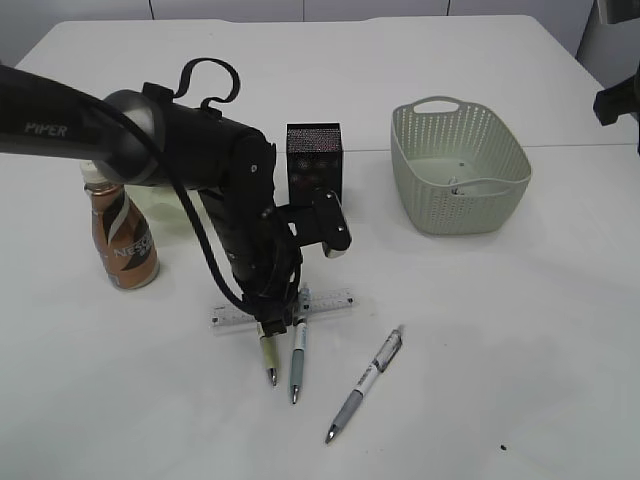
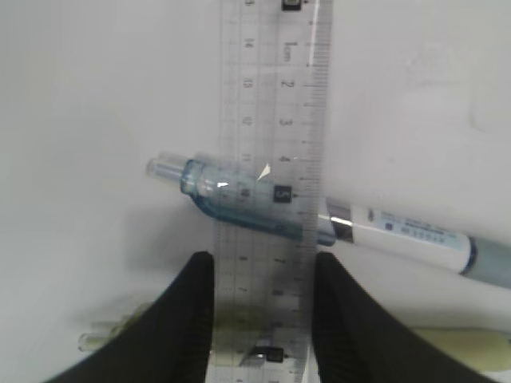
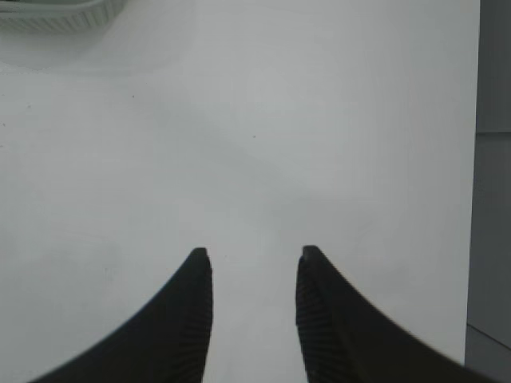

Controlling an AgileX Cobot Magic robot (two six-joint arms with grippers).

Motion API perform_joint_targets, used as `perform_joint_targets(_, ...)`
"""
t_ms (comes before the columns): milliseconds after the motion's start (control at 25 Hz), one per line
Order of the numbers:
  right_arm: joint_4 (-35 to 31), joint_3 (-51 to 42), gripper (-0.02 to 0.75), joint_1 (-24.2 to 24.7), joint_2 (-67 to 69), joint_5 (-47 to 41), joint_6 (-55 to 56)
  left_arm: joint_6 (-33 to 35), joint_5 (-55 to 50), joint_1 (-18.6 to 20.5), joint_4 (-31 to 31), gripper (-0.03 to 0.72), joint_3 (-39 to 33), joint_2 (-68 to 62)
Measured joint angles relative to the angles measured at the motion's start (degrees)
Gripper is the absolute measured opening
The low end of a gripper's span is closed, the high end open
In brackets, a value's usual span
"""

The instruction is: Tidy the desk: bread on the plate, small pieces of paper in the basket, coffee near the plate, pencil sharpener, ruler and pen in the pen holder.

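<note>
Left gripper (image 2: pixel 263 319) down at the table, fingers (image 2: pixel 188 319) pressed against both long edges of the clear ruler (image 2: pixel 271 120), closed across its width. Just beyond the fingertips, a blue-barrelled pen (image 2: pixel 239 203) crossing under the ruler; nearer the wrist, a yellowish pen (image 2: pixel 467 343) also lying under it. Off to one side on the table, well apart from the gripper, a third pen (image 1: pixel 366 384) with a white barrel. Behind the arm, the dark pen holder (image 1: pixel 314 158) upright; out to the side, the coffee bottle (image 1: pixel 122 238) standing, and farther across, the pale green basket (image 1: pixel 460 168).

Right gripper (image 3: pixel 251 319) held above bare white table (image 3: pixel 255 144), fingers parted with nothing between them, a sliver of the basket's rim at the far corner.
</note>
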State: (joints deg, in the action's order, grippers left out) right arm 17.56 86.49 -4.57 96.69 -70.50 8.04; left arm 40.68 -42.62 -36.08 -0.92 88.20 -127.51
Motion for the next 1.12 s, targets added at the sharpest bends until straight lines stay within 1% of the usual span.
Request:
perform_joint_targets(320,0.0,0.0,0.292,0.0,0.0,0.0,0.0,0.0,-0.95,0.0,0.0,0.258,0.26,0.0)
perform_joint_targets(440,0.0,0.0,0.292,0.0,0.0,0.0,0.0,-1.21,-1.64,0.0,0.0,0.257,0.66,0.0)
perform_joint_targets(800,0.0,0.0,0.291,0.0,0.0,0.0,0.0,-3.58,-6.29,0.0,-1.37,0.257,6.27,0.0)
perform_joint_targets(960,0.0,0.0,0.292,0.0,0.0,0.0,0.0,-8.68,-11.36,0.0,-1.72,0.257,8.47,0.0)
perform_joint_targets(1120,0.0,0.0,0.292,0.0,0.0,0.0,0.0,-16.2,-16.34,0.0,-1.75,0.257,13.75,0.0)
